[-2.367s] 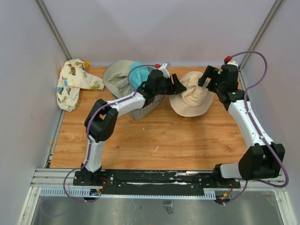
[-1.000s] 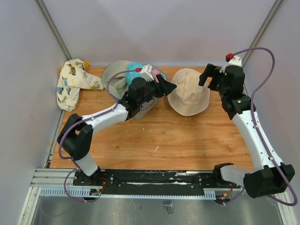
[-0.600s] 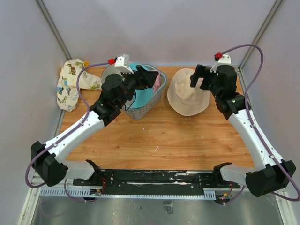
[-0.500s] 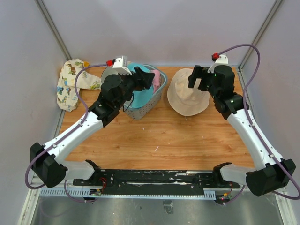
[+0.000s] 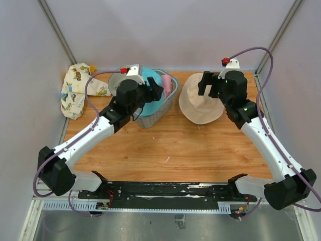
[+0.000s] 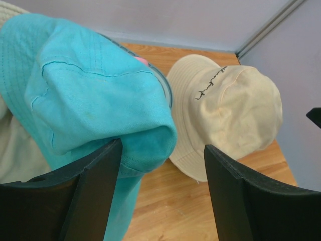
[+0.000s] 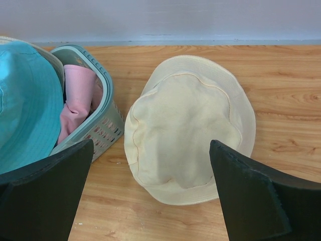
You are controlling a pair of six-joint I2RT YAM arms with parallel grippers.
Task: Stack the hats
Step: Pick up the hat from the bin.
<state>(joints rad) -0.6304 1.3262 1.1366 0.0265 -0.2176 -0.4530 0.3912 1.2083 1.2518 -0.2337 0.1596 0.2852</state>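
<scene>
While both arms reach toward the back, their bases sit on a metal rail (image 5: 165, 190) at the near edge. Beyond the rail lies the wooden table top (image 5: 170, 145), with light brown planks. Pale grey walls (image 5: 165, 30) close the cell on the left, on the right and behind.

Far half of the table, left of centre: blue-grey mesh basket (image 5: 160, 115) (image 7: 108, 120).
- A teal hat (image 5: 149, 79) (image 6: 85, 85) (image 7: 25, 110) bulges out of the basket's top and hangs over its rim.
- A pink hat (image 5: 167, 85) (image 7: 77, 98) is tucked against the basket's right inner wall, beside the teal one.
- A pale grey-beige hat (image 5: 114, 83) (image 6: 17, 145) shows behind and left of the teal one; whether it lies inside the basket or behind it cannot be told.

Right of the basket, close beside it, a beige hat (image 5: 200, 105) (image 6: 230, 115) (image 7: 188, 130) lies crown-up on the wood, brim spread flat, with dark script on its side.

Left gripper (image 5: 156, 90) (image 6: 161, 150): over the basket, fingers spread apart. A fold of the teal hat sits in the gap next to one finger and nothing is pinched.

Right gripper (image 5: 208, 84) (image 7: 151, 145): above the beige hat, jaws spread fully wide, clear of the fabric and carrying nothing.

Far left corner: a cream cloth with cartoon prints (image 5: 75, 90) lies crumpled against the wall, well apart from the basket.
</scene>
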